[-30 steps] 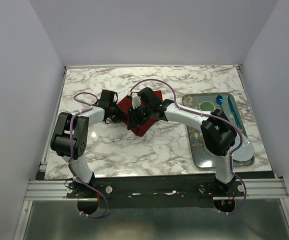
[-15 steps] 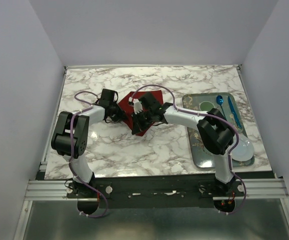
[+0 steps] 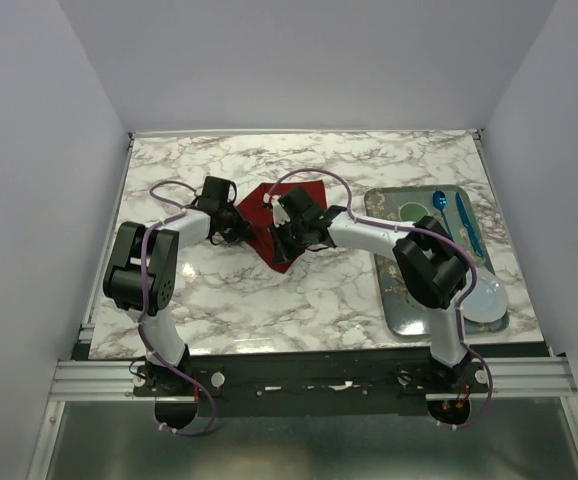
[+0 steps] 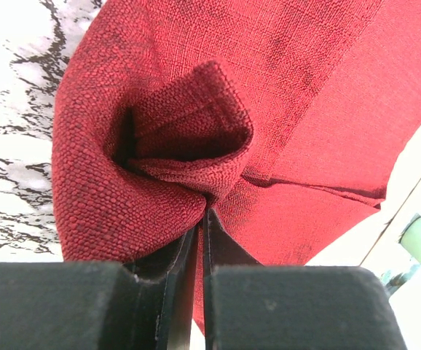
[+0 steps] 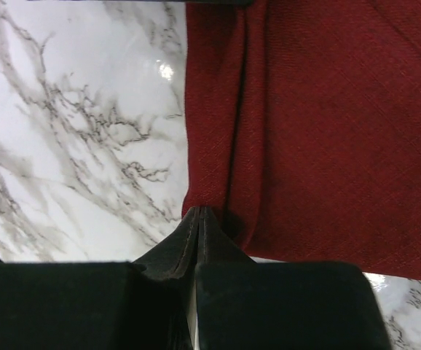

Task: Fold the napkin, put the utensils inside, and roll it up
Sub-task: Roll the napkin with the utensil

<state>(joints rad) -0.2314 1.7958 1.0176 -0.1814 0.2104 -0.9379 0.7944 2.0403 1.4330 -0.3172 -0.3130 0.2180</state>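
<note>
— Where's the napkin [image 3: 281, 256]?

— On the marble tabletop [image 3: 219, 300], about the middle, lying mostly flat with one part bunched up. It's dark red and partly hidden under the two arms.

— And that metal tray [image 3: 397, 310]?

— It's to the right of the napkin, as the arms face it, and not touching it. There's a blue spoon [image 3: 439, 200] at its far end, well apart from the napkin.

— What about the arms?

— Both reach in over the napkin. The left gripper [image 4: 205, 219] is at the napkin's left side. Its jaws are pressed together on a raised fold of cloth, which puffs up into a small pocket just past the tips. The right gripper [image 5: 198, 215] is at an edge of the napkin, where red cloth meets bare marble. Its jaws are closed tight on that edge, with a long crease running away from the pinch.

— Any gold cutlery?

— I can't make any out.
</note>
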